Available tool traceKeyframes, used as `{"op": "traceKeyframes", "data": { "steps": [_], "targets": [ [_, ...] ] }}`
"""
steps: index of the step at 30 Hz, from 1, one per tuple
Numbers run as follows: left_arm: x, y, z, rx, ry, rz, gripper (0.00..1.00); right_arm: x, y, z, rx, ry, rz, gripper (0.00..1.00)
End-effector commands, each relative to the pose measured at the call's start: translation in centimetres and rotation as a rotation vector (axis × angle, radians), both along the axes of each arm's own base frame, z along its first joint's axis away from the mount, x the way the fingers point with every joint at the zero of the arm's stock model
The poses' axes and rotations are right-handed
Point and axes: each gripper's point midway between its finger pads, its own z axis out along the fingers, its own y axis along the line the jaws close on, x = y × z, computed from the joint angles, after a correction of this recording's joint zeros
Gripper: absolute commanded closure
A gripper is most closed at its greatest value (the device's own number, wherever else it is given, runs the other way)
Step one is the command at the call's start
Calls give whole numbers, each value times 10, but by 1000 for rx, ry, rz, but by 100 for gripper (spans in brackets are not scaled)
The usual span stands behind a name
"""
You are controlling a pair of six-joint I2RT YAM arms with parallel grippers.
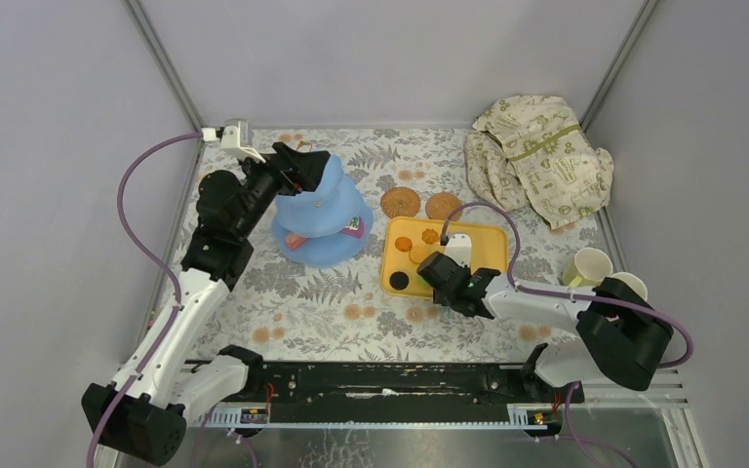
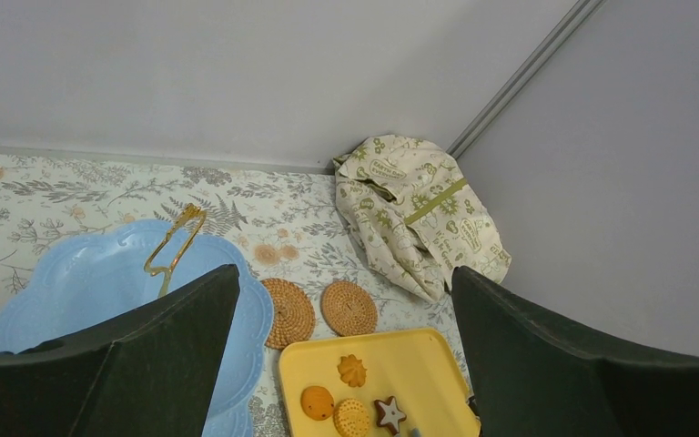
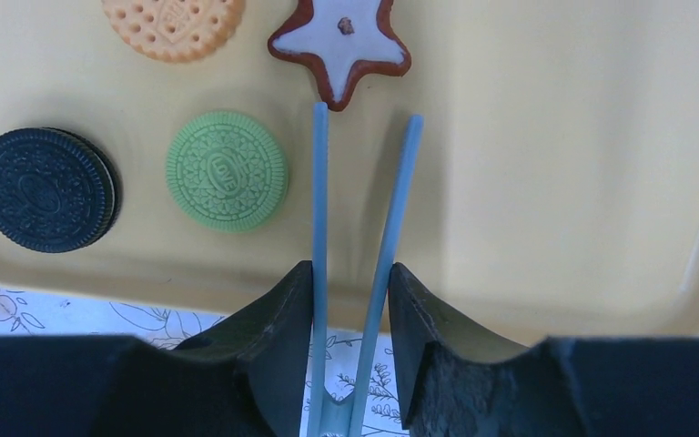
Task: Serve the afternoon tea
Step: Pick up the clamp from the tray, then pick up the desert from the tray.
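Right pincer [image 3: 350,269] is low over the near rim of the yellow rectangular plastic tray [image 3: 555,182]. Its fingers are clamped from both sides on the two arms of the thin pale-blue tongs [image 3: 319,182]. The tong tips stand apart and point away from the pincer.

Just ahead of the tips lies the star-shaped brown biscuit with white icing [image 3: 339,45]. The left tip is at its lower point; I cannot tell whether it touches. Left of the pincer on the tray is the round green sandwich biscuit [image 3: 227,170], with the round black sandwich biscuit [image 3: 44,188] further left. The round tan biscuit [image 3: 173,23] lies ahead and left.

Left pincer [image 1: 299,164] hovers over the top of the light-blue three-tier plastic stand [image 1: 324,219], jaws wide apart and holding nothing. The stand's bottom tier carries only a couple of small flat packets.

The two round woven brown coasters [image 1: 401,202] lie bare ahead of the right pincer, past the tray. The two pale cups [image 1: 588,265] sit off to its right, not on the coasters.

Step in hand, as I read it: loading biscuits onto the stand with the tongs, and the star looks like the target.

The next move calls for:
- easing the tongs forward until the tips straddle the star's body, not a single point;
- squeezing further and lifting;
- swinging left to a free tier.

Cups and coasters are not yet set out.
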Motion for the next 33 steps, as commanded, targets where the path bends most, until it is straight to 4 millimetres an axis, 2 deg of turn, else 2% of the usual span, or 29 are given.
{"op": "traceKeyframes", "data": {
  "steps": [1, 9, 21, 29, 33],
  "targets": [
    [1, -6, 10, -24, -45, -22, 7, 13, 12, 13, 28, -18, 25, 59],
    [2, -6, 10, -31, -46, -24, 7, 17, 21, 15, 20, 4, 69, 59],
    [5, -8, 6, -36, -43, -30, 7, 24, 16, 10, -16, 37, 56, 59],
    [9, -9, 3, -35, -42, -26, 7, 32, 21, 9, -18, 52, 63, 59],
    [11, -9, 1, -33, -40, -27, 7, 36, 20, 6, -18, 71, 62, 65]
  ]
}}
